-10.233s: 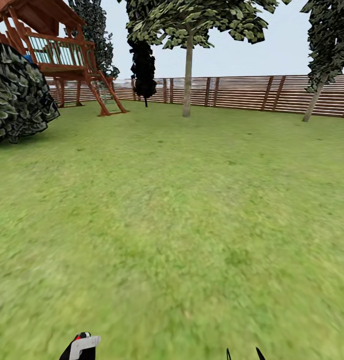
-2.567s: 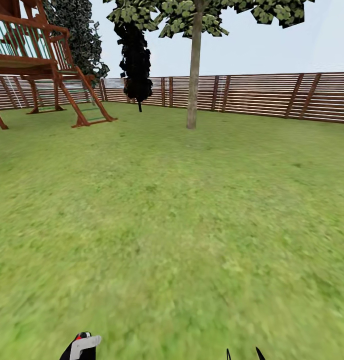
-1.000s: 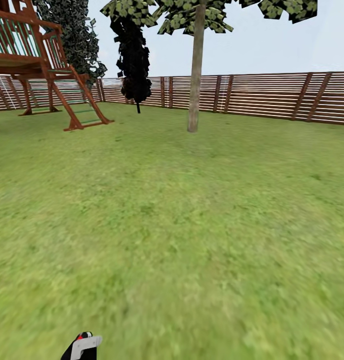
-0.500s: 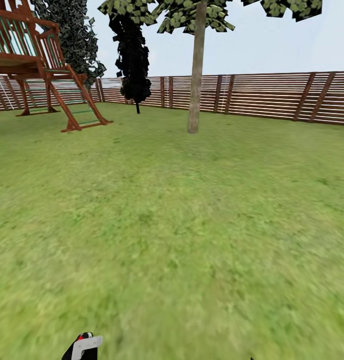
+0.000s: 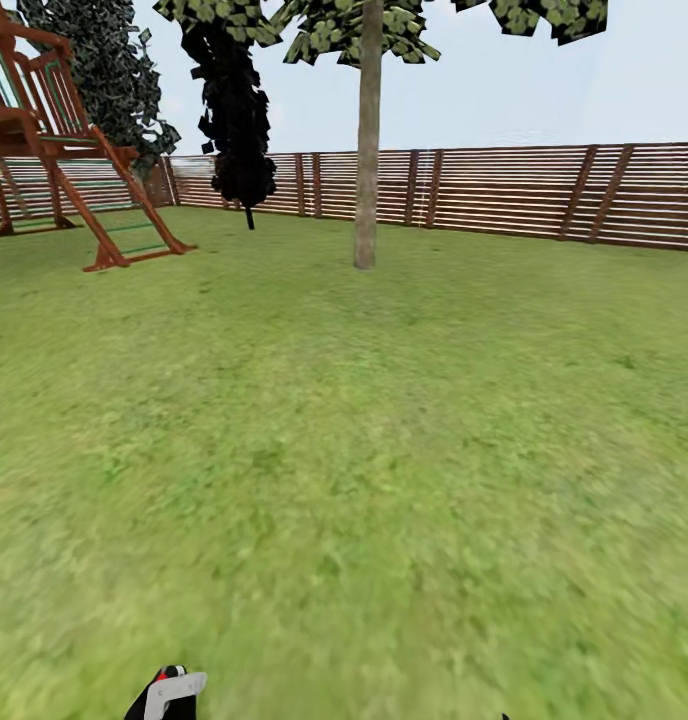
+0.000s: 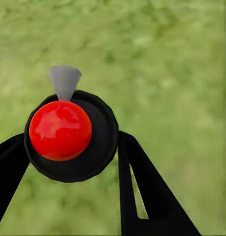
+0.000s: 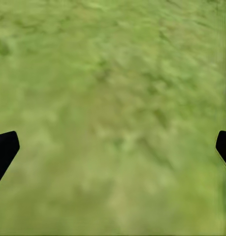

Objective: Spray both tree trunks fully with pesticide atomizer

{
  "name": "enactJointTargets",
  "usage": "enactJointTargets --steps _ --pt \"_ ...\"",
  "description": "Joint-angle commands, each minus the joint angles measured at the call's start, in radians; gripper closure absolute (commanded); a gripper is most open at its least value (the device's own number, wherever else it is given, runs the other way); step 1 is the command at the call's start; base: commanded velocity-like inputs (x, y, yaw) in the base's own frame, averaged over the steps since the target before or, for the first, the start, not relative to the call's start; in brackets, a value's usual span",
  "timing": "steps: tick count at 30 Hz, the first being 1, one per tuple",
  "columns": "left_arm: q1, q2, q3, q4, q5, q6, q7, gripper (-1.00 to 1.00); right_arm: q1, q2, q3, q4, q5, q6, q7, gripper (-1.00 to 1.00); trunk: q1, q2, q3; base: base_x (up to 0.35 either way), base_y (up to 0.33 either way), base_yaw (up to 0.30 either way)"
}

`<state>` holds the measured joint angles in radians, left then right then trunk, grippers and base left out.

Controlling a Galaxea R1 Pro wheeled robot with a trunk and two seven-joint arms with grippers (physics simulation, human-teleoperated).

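Note:
My left gripper (image 6: 71,139) is shut on the pesticide atomizer (image 6: 68,135), a black bottle with a red cap and a grey nozzle, held upright over grass. The same atomizer (image 5: 166,694) peeks in at the head view's lower edge. One of the trees stands far ahead on the lawn, its pale tree trunk (image 5: 365,180) rising to a jagged green crown (image 5: 354,25). My right gripper (image 7: 115,146) is open above bare grass with nothing between its black fingertips (image 7: 5,147). The floor is the grass lawn.
A brown slat fence (image 5: 504,190) closes the lawn at the back. A red-brown wooden play tower with a ladder (image 5: 94,215) stands far left. A black-leaved tree (image 5: 232,110) and a dark leafy tree (image 5: 109,70) stand near the fence. Open grass (image 5: 384,450) lies ahead.
The whole view has shifted: the camera has come closer to the tree and turned slightly right. The right fingertips have dropped out of the head view's lower edge. The atomizer stays held.

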<state>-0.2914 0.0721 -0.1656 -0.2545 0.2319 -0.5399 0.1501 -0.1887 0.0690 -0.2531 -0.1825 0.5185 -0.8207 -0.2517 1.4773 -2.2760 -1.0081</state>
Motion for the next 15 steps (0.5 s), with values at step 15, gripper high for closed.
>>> enactJointTargets --steps 15 --pt "0.0 -0.002 0.0 0.0 0.0 0.0 0.0 1.0 0.0 0.0 0.0 0.0 0.003 0.0 0.0 -1.0 0.0 0.0 0.003 0.337 0.0 -0.164"
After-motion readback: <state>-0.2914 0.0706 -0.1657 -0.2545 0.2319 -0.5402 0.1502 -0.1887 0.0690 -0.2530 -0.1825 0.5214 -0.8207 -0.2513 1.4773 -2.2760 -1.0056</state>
